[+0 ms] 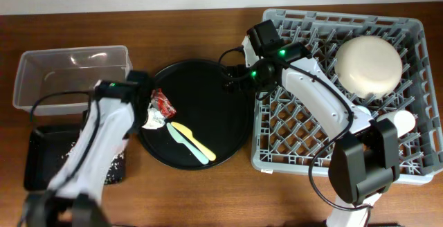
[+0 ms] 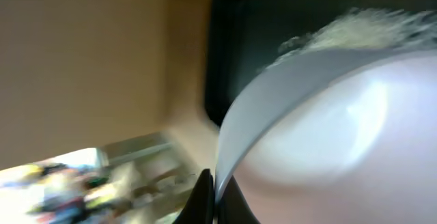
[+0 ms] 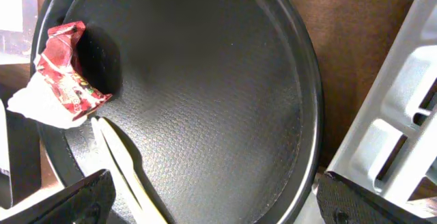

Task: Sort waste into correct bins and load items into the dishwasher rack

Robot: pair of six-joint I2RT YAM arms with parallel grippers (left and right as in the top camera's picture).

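Right wrist view: right gripper (image 3: 225, 200) fingers wide apart, nothing between; hovers over right side of round black tray (image 3: 205, 80). Red wrapper (image 3: 68, 74) on tray's far left edge, touching white napkin (image 3: 31, 108); both lie across tray from this pincer. Overhead: left gripper (image 1: 138, 88) over black tray at far left, not clearly nearer wrapper. Left wrist view blurred, filled by pale rounded thing (image 2: 328, 128); left gripper holds it by the rim. Yellow utensil (image 1: 181, 133) and mint utensil (image 1: 202, 151) lie diagonal, upper-left to lower-right. Judgement: right arm would need leftward reach across tray.
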